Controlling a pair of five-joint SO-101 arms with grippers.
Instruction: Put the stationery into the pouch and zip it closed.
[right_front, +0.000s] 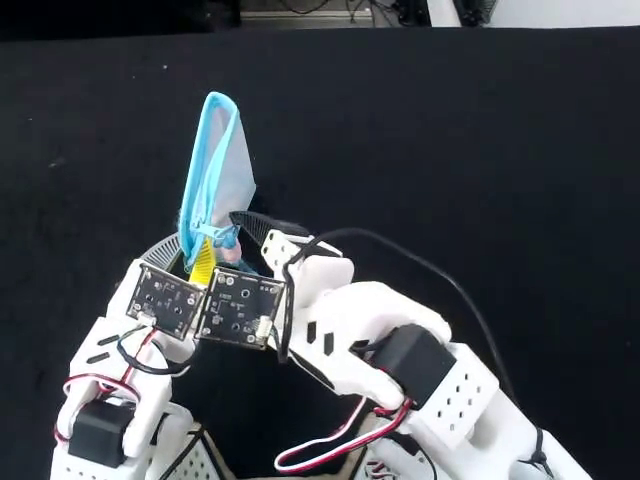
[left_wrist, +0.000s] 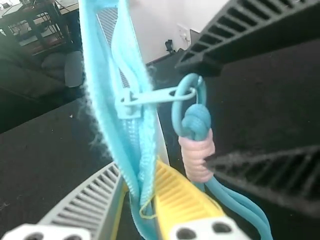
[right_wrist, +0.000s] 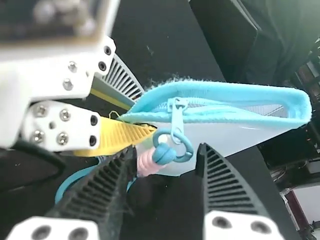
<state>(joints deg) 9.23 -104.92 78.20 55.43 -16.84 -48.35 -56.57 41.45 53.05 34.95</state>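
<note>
pouch (right_front: 222, 165) is standing on end over the black table (right_front: 480, 150), its lower end hiding behind the grippers | left gripper (left_wrist: 137, 200) is pinching pouch's bottom corner | right gripper (right_wrist: 165, 152) is straddling pouch's zipper cord (right_wrist: 148, 164), jaws apart, contact unclear

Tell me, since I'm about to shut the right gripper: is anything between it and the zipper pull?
Nothing visible. The zipper pull hangs just beyond the open right gripper, its pink bead beside one finger.
</note>
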